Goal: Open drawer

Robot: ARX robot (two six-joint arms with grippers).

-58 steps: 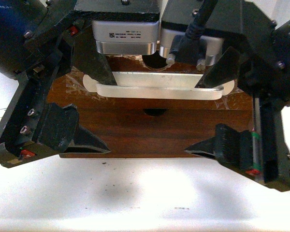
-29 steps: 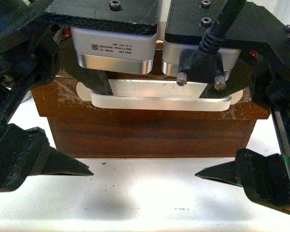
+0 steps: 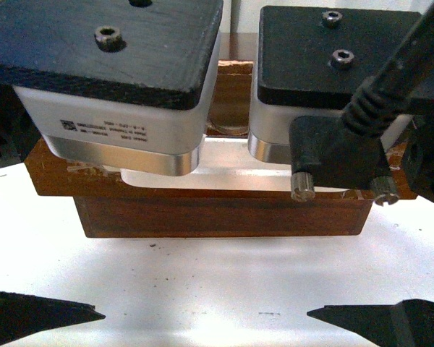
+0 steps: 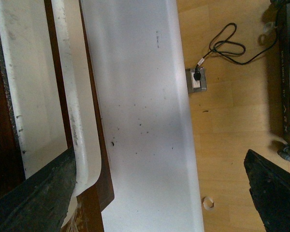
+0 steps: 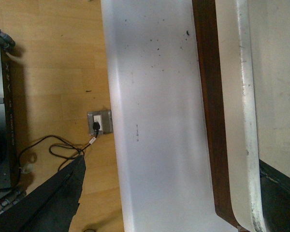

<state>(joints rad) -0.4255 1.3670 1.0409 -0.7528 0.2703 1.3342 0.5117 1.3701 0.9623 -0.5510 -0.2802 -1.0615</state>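
The dark brown drawer (image 3: 50, 179) lies across the middle of the front view, its white handle (image 3: 231, 172) mostly hidden behind my two wrist housings. Both grippers are open and straddle the handle. In the left wrist view one finger (image 4: 38, 198) lies over the handle (image 4: 76, 106) and the drawer's wood (image 4: 94, 145), the other finger (image 4: 275, 193) hangs over the floor; the left gripper (image 4: 154, 203) is empty. In the right wrist view the right gripper (image 5: 169, 208) stands likewise beside the handle (image 5: 244, 121) and the wood (image 5: 210, 121).
A plain dark drawer front (image 3: 217, 217) without a handle sits under the handled one. The box stands on a white table (image 4: 135, 96). Beyond the table's edge is a wooden floor with a wall socket (image 4: 195, 79) and a black cable (image 4: 227, 46).
Both wrists have come much closer to the camera and their lower fingers have dropped to the picture's bottom edge. The handled drawer front now overhangs the plain front.
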